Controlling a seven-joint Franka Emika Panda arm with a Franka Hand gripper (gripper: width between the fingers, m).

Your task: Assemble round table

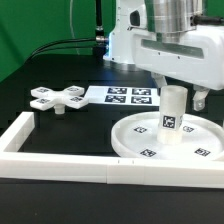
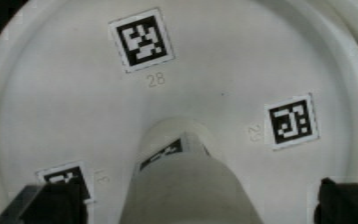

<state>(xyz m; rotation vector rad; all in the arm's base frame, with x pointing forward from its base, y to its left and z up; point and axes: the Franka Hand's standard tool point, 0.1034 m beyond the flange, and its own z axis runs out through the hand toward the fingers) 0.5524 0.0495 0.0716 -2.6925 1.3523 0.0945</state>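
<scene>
The large round disc (image 1: 137,140) lies flat on the table at the exterior view's right, tags on its face. The short cylinder leg (image 1: 172,118) stands upright at its middle. My gripper (image 1: 178,100) is above it, fingers straddling the leg's top with a gap on each side, so it is open. In the wrist view the leg (image 2: 185,175) rises between my gripper's (image 2: 190,205) dark fingertips (image 2: 43,205), over the disc (image 2: 69,100). The cross-shaped piece (image 1: 58,97) lies on the table at the left, apart from the disc.
The marker board (image 1: 127,95) lies flat behind the disc, near the arm's base. A long white square-bar frame (image 1: 60,160) stands on the black table, along the front and left of the work area.
</scene>
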